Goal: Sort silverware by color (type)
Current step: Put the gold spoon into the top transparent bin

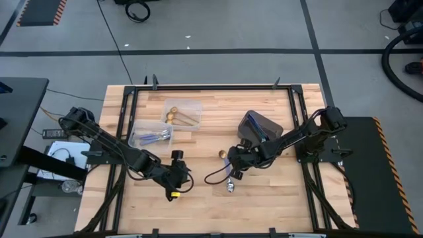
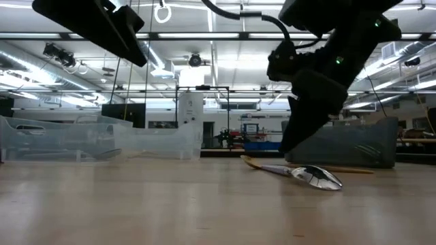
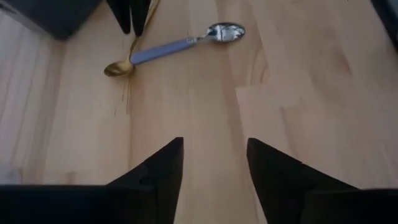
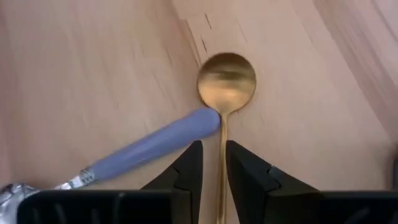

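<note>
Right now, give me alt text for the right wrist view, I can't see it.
The right claw straddles the thin handle of a gold spoon lying on the wooden table, its fingers slightly apart on either side. A spoon with a blue-purple handle lies at an angle, its tip touching the gold spoon's neck.

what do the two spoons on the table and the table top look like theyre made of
Gold spoon: looks like metal with a brushed, satin gold finish; soft sheen, no sharp reflections.
Second spoon: mirror-shiny bowl, likely polished steel; matte lavender handle, possibly coated or plastic.
Table: pale wood planks with visible grain and seams.
</note>
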### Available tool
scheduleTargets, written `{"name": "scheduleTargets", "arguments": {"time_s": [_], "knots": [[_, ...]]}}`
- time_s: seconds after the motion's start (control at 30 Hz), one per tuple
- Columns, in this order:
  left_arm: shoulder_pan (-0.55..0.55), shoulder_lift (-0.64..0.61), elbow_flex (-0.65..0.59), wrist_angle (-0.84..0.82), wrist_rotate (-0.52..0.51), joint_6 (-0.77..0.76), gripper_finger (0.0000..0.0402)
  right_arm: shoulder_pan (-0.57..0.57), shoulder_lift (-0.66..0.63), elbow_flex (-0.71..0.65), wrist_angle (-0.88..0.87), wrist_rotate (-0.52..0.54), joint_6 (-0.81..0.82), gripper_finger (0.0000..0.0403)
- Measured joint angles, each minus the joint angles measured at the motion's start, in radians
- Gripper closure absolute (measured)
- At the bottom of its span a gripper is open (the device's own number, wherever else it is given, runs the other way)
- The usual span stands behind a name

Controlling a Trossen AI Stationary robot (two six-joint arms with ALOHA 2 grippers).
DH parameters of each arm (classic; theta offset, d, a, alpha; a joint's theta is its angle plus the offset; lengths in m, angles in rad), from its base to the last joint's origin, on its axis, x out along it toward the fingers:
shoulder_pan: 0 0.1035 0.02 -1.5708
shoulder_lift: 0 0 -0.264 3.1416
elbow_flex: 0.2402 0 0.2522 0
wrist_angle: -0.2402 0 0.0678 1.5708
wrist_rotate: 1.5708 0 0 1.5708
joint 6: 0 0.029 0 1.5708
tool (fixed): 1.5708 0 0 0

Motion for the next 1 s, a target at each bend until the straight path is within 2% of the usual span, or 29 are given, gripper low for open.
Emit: {"name": "scheduleTargets", "arguments": {"time_s": [0.17,0.83,1.0], "knots": [[0.001,0.0,0.0,0.004,0.001,0.003,0.0199,-0.003,-0.001,-0.043,0.089,0.007,-0.052,0.0322],[0.001,0.0,0.0,0.032,0.003,0.014,0.0207,-0.008,-0.002,-0.177,0.264,-0.015,-0.098,0.0322],[0.001,0.0,0.0,0.035,0.003,0.014,0.0207,-0.008,-0.005,-0.186,0.257,-0.035,-0.073,0.035]]}}
